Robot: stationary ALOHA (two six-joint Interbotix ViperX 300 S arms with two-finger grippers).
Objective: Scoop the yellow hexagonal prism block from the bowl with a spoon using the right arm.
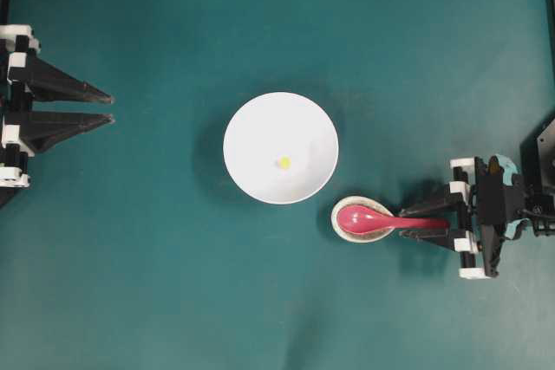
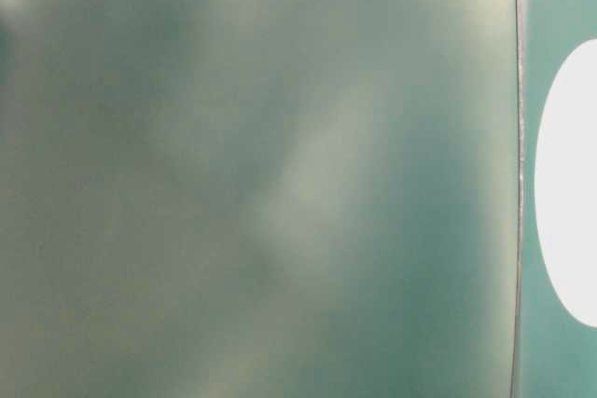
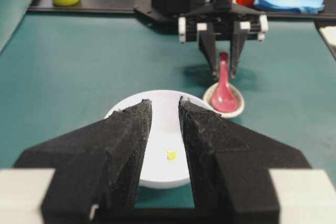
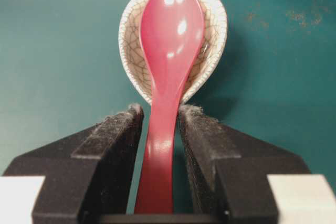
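While the spoon (image 4: 168,77) lay with its scoop in the small crackled dish (image 4: 212,35) just beside the bowl (image 1: 280,147), the right arm's fingers (image 4: 118,140) stood open astride its handle, narrow gaps either side. The yellow hexagonal prism block (image 1: 284,162) sat inside the bowl. Well apart on the desk (image 1: 156,283), the left fingers (image 3: 131,129) hung open, holding nothing.

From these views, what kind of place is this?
Probably a robot lab bench: two black arms' grippers facing across a teal mat, staged props between them, a white bowl and a red spoon.
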